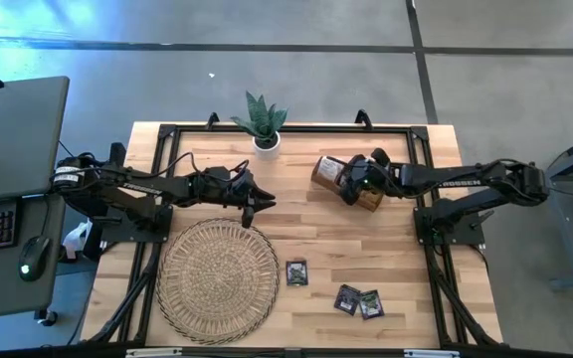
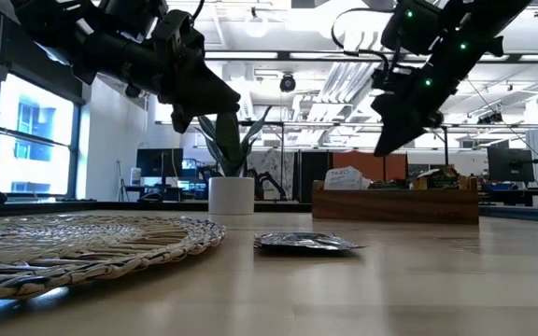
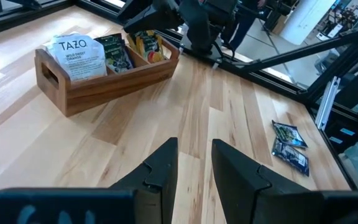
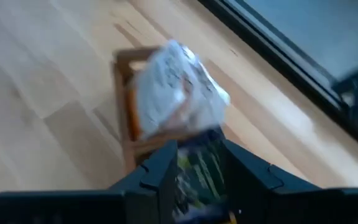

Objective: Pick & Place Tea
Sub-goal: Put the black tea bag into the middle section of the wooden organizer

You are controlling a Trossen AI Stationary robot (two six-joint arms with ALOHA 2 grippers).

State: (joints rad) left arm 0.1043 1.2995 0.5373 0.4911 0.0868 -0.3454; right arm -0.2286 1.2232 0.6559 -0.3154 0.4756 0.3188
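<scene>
My right tool [image 4: 199, 163] is part open and empty directly above the wooden tray [image 1: 366, 195]. My left tool [image 3: 194, 167], narrowly open, waits beside the woven mat [image 1: 217, 278], farther away.

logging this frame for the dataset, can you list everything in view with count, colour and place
tea sachets on table: three, dark, lying flat on the bare wood between the mat and the table's right edge; one alone, two side by side
sachet under right gripper: one, dark green, in the tray
wooden tray: one, brown, back right of centre, holding more sachets, one white and orange
woven mat: one, round, tan, front left
potted plant: one, green in a white pot, back centre
table: one, light wood
left gripper: dark, slightly open, holding nothing, above the mat's far edge
right gripper: dark, over the tray, part open, holding nothing
</scene>
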